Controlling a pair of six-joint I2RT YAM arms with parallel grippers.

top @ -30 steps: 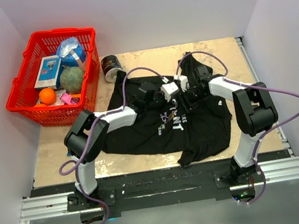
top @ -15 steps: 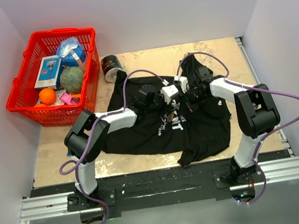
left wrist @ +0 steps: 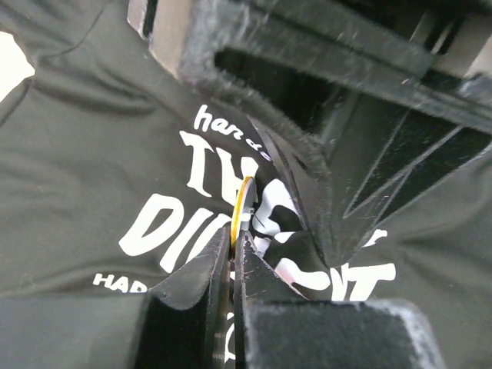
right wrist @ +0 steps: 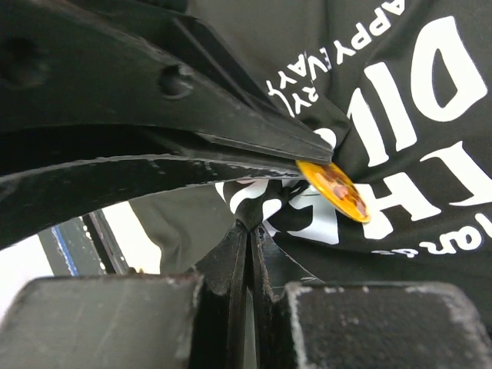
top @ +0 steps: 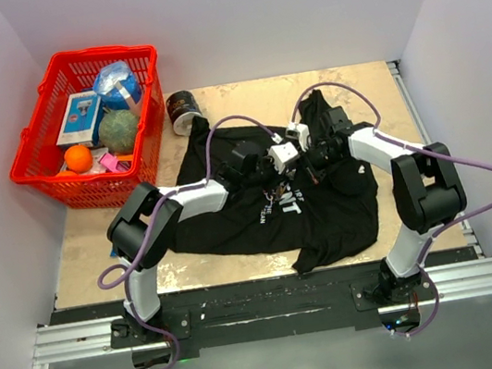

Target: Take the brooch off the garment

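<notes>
The brooch (right wrist: pixel 334 188) is a thin, glossy amber disc with darker speckles. You have it over the white lettering (right wrist: pixel 392 115) on the chest of the garment (top: pixel 326 214), between the two claws near the middle of the surface (top: pixel 96 241).

At your far left stands a red plastic lattice basket (top: pixel 78 188) filled with small goods. A dark cylindrical can (top: pixel 183 110) sits just beside it, close to the garment's edge. The garment is soft, matte black cloth, spread out but rumpled along its near hem.

Your left claw (left wrist: pixel 233 242) is clenched on the brooch's rim, its narrow black tips pressed together. From that wrist you see the disc edge-on, as a slim yellow arc rising upright out of the tips.

From the right wrist the brooch reads as a tilted oval, its long axis running from upper left to lower right and its speckled face turned up toward the camera.

Your right claw (right wrist: pixel 247 231) is clenched too, pinching a bunched fold of garment cloth just beside the brooch.
</notes>
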